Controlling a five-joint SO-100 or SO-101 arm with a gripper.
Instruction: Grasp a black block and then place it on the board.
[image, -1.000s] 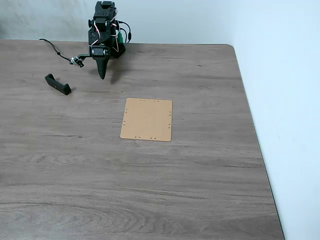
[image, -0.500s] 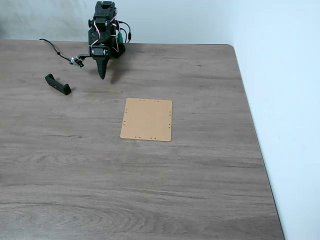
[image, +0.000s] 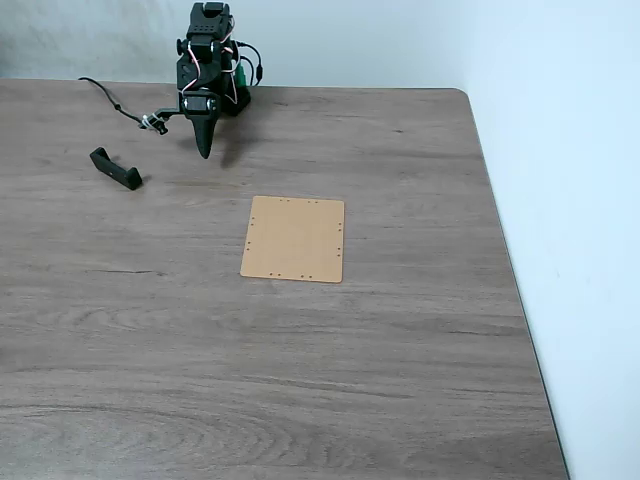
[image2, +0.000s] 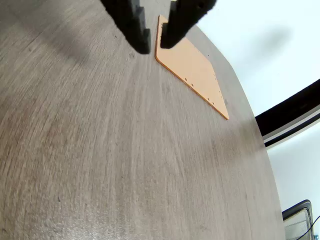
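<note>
Landmark: I take the board (image: 293, 240) as my reference, a thin tan sheet lying flat near the middle of the table (image: 400, 380), with tiny holes along its edges.
Block: in the fixed view I see the black block (image: 115, 168) lying on the tabletop well to the left of the board and a little further back, clear of it and touching nothing else.
Arm: my arm (image: 208, 60) stands at the back edge of the table, behind the board and slightly left of it, folded down on itself with white and red wires on it.
Gripper: the gripper (image: 205, 152) points down at the tabletop between the block and the board, nearer the back edge than either.
Jaws: in the wrist view I see the gripper (image2: 154, 45) with its two dark fingers (image2: 134, 25) slightly parted, a narrow gap between the tips and nothing in it.
Wrist view of board: the board (image2: 192, 67) lies just beyond the fingertips, running away toward the right.
Cable: a dark cable (image: 110, 100) trails left from the arm, behind the block.
</note>
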